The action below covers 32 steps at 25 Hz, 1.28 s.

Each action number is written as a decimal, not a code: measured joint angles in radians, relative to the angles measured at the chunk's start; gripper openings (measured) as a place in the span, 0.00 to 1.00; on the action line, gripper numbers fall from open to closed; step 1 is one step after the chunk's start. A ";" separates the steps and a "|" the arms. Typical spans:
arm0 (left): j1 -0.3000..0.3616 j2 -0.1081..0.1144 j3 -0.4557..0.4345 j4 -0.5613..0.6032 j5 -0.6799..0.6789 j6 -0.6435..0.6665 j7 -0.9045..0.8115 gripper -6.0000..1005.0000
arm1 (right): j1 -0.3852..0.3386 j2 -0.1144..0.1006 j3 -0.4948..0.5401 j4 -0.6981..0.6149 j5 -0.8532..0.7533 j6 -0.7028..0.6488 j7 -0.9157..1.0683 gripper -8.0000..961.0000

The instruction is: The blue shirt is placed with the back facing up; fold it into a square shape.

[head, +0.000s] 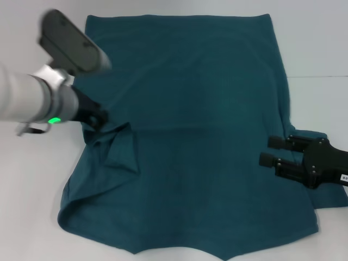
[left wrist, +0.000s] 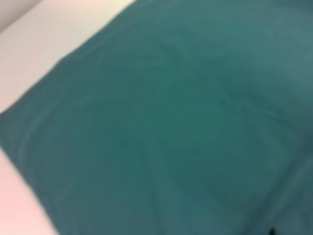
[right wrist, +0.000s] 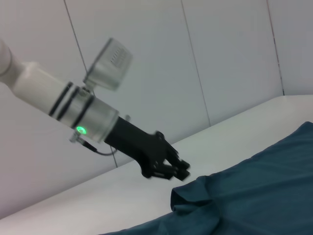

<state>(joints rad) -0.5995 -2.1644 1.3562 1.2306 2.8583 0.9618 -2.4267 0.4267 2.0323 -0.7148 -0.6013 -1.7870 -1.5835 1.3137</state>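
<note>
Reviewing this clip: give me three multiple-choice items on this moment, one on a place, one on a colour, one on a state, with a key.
1. Where is the left gripper?
A. At the shirt's left edge, by a bunched fold
B. Over the shirt's far hem
C. Parked off the table

2. What colour is the blue shirt?
A. Pale sky blue
B. Dark teal-blue
C. Navy with stripes

3. How does the shirt lie?
A. Folded into a square
B. Rolled into a tube
C. Spread out, with its left side rumpled

Key: 1 A, the head view shows the gripper at the puckered cloth; 2 B, one plain teal colour all over; 3 C, mostly flat on the white table, while the right gripper hovers over the right side.
</note>
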 joint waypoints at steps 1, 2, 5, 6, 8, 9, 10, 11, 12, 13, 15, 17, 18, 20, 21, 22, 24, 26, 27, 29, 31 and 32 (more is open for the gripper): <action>0.007 0.000 -0.025 0.026 0.000 0.021 0.004 0.11 | 0.000 0.000 0.000 -0.001 0.000 -0.001 0.002 0.61; 0.010 0.000 -0.044 0.040 0.000 0.037 0.004 0.11 | 0.000 0.001 0.000 -0.003 0.000 -0.003 0.003 0.61; 0.012 0.001 -0.114 0.043 0.001 0.076 0.004 0.19 | 0.006 0.003 0.000 -0.004 0.001 -0.006 0.003 0.61; 0.011 0.002 -0.125 0.029 0.001 0.078 0.004 0.26 | 0.008 0.004 0.000 -0.004 0.001 -0.006 0.003 0.61; 0.003 0.002 -0.137 -0.013 0.001 0.081 -0.003 0.38 | 0.011 0.005 0.000 -0.004 0.001 -0.007 0.004 0.61; -0.004 0.002 -0.140 -0.040 0.001 0.082 -0.010 0.43 | 0.013 0.005 0.000 -0.004 0.001 -0.007 0.004 0.61; -0.009 0.002 -0.142 -0.060 0.001 0.080 -0.015 0.48 | 0.015 0.005 0.000 -0.004 0.001 -0.007 0.004 0.61; -0.015 0.002 -0.143 -0.080 0.000 0.076 -0.022 0.53 | 0.017 0.005 -0.001 -0.004 0.001 -0.007 0.004 0.61; -0.018 0.001 -0.141 -0.092 0.001 0.070 -0.029 0.58 | 0.019 0.005 -0.002 -0.004 0.001 -0.007 0.004 0.61; -0.018 0.001 -0.139 -0.096 0.001 0.065 -0.036 0.59 | 0.019 0.005 -0.002 -0.005 0.001 -0.007 0.004 0.61; -0.021 0.000 -0.138 -0.100 0.001 0.056 -0.055 0.60 | 0.020 0.005 -0.001 -0.005 0.000 -0.007 0.004 0.61; -0.023 0.001 -0.141 -0.102 0.001 0.056 -0.060 0.61 | 0.020 0.005 -0.001 -0.003 -0.001 -0.007 0.004 0.61; -0.025 0.001 -0.143 -0.103 0.001 0.055 -0.060 0.62 | 0.020 0.005 0.000 -0.001 -0.001 -0.007 0.004 0.61; -0.025 0.001 -0.144 -0.106 0.000 0.049 -0.059 0.64 | 0.020 0.005 0.000 0.001 -0.001 -0.007 0.003 0.61; -0.025 0.001 -0.145 -0.115 0.000 0.034 -0.059 0.64 | 0.020 0.005 0.000 0.002 -0.001 -0.007 0.003 0.61; -0.026 0.001 -0.145 -0.127 0.000 0.017 -0.059 0.65 | 0.020 0.005 0.000 0.002 -0.001 -0.007 0.002 0.61; -0.026 0.001 -0.144 -0.141 0.000 -0.004 -0.058 0.65 | 0.020 0.005 0.000 0.002 -0.001 -0.006 0.002 0.61; -0.028 0.001 -0.141 -0.158 0.000 -0.026 -0.053 0.65 | 0.018 0.006 0.000 0.001 -0.001 -0.006 0.004 0.61; -0.030 0.002 -0.139 -0.168 0.000 -0.036 -0.052 0.65 | 0.017 0.006 0.000 0.001 0.000 -0.006 0.004 0.61; -0.035 0.002 -0.137 -0.185 0.000 -0.051 -0.049 0.65 | 0.016 0.006 0.001 -0.001 0.001 -0.006 0.004 0.61; -0.039 0.002 -0.137 -0.201 -0.001 -0.063 -0.048 0.65 | 0.016 0.006 0.002 -0.001 0.001 -0.006 0.004 0.61; -0.040 0.002 -0.137 -0.207 -0.001 -0.068 -0.048 0.65 | 0.016 0.007 0.002 -0.001 0.001 -0.006 0.004 0.61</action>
<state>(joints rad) -0.6399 -2.1629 1.2196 1.0240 2.8577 0.8937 -2.4745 0.4431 2.0388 -0.7131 -0.6019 -1.7860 -1.5898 1.3177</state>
